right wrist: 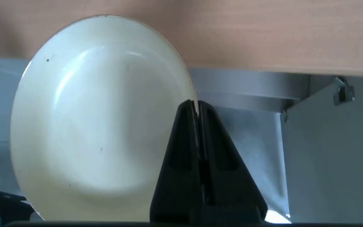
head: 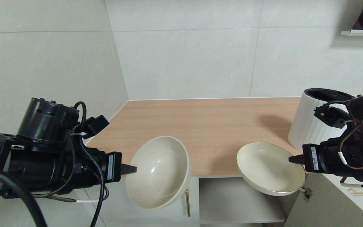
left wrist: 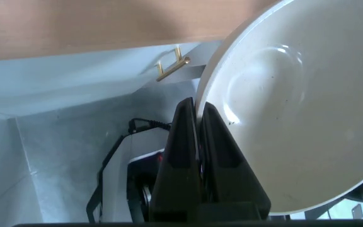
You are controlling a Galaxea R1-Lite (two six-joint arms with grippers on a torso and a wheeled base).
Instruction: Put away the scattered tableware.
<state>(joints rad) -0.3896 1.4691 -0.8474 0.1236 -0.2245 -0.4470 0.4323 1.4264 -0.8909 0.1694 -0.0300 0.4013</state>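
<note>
My left gripper (head: 130,169) is shut on the rim of a deep cream bowl (head: 159,171), held tilted in the air past the counter's front edge, over a closed cabinet door. The left wrist view has the bowl (left wrist: 295,107) pinched between the fingers (left wrist: 197,135). My right gripper (head: 295,159) is shut on the rim of a shallow cream plate (head: 268,167), held above the open cabinet compartment (head: 238,198). In the right wrist view the plate (right wrist: 99,107) sits clamped in the fingers (right wrist: 197,135).
A wooden counter (head: 206,126) runs back to a tiled wall. A white ribbed container (head: 310,123) stands at the counter's right end. The open cabinet door (head: 326,205) hangs to the right. A gold handle (head: 187,201) marks the closed door.
</note>
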